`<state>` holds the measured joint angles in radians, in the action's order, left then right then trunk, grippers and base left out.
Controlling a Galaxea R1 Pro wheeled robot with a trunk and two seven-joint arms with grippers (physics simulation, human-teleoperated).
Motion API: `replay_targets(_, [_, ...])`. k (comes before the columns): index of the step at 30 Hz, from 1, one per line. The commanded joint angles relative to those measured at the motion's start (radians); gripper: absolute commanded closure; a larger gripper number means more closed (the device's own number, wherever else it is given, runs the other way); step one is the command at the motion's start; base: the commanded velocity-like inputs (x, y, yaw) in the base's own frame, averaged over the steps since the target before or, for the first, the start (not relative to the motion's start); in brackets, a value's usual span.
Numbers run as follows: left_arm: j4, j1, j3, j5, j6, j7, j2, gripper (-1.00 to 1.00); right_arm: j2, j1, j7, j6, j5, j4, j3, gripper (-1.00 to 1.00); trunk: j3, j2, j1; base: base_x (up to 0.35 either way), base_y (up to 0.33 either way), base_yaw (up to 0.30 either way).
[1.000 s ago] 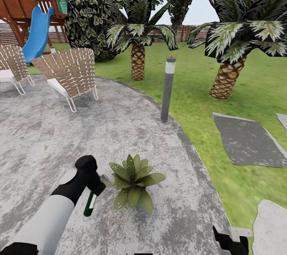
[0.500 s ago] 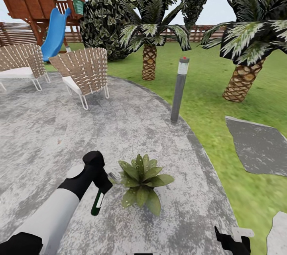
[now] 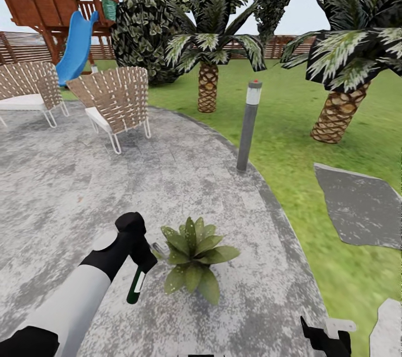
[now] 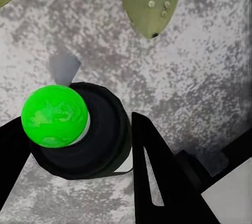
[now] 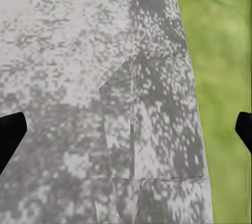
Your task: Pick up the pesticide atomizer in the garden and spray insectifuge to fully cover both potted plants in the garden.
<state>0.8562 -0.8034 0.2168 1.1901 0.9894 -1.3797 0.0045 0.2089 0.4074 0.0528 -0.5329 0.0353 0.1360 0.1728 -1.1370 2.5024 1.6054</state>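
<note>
Left gripper [image 3: 139, 256] clamped, right gripper [image 5: 126, 129] spread.

Rough speckled grey stone seen on the patio [image 3: 184, 178], glossy green and black plastic on the spray bottle [image 3: 135, 285], smooth waxy leaves on the potted plant [image 3: 192, 259], woven wicker on the chairs [image 3: 114, 100], brown wood on the play frame [image 3: 39, 0], shiny blue plastic on the slide [image 3: 78, 47], matt grey metal on the lamp post [image 3: 247, 128]

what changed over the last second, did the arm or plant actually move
Mostly the camera swung: the whole scene slid right, then settled, so that is no move of the things. The left claw still holds the pesticide atomizer just beside the potted plant, with much the same gap between them. The plant stays on the stone patio; the right claw stays low.
</note>
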Motion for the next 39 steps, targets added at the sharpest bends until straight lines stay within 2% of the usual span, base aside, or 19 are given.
replay_targets(1, [0.001,-0.001,0.002,0.009,0.009,-0.01,0.001,1.0,0.0,0.001,0.006,-0.003,0.003,-0.001,0.008,-1.0,-0.001,0.0,0.0,0.051,-0.258,0.0])
replay_targets(9, [-0.001,0.001,0.003,0.009,0.009,-0.01,0.006,1.0,0.0,0.001,0.006,-0.003,0.003,0.0,0.008,-1.0,-0.001,0.0,0.0,-0.134,-0.249,0.192])
replay_targets(13, [-0.029,0.0,0.003,0.009,0.009,-0.01,0.005,1.0,0.0,0.001,0.006,-0.004,0.003,0.001,0.008,-1.0,-0.001,0.0,0.0,-0.161,-0.225,0.251])
replay_targets(22, [-0.036,-0.003,0.003,0.009,0.009,-0.01,0.006,1.0,-0.001,0.001,0.006,-0.004,0.003,0.001,0.008,-1.0,-0.001,0.0,0.0,-0.009,-0.265,0.063])
replay_targets(26, [-0.048,0.002,0.003,0.015,0.008,-0.01,0.01,1.0,-0.001,0.001,0.006,-0.004,0.003,0.001,0.008,-1.0,-0.001,0.0,0.0,0.0,-0.056,0.26])
replay_targets(30, [-0.074,-0.003,-0.002,0.049,0.01,-0.01,0.012,1.0,-0.002,0.001,0.006,-0.004,0.003,0.001,0.008,-1.0,-0.001,0.0,0.0,0.0,-0.005,0.277])
replay_targets(34, [-0.077,-0.005,-0.005,0.053,0.009,-0.01,0.01,1.0,-0.001,0.001,0.006,-0.004,0.003,0.001,0.008,-1.0,-0.001,0.0,0.0,0.001,0.0,0.253])
replay_targets(39, [-0.076,-0.005,-0.005,0.052,0.009,-0.01,0.009,1.0,0.0,0.001,0.006,-0.004,0.004,0.001,0.008,-1.0,-0.001,0.0,0.0,0.206,-0.007,0.031])
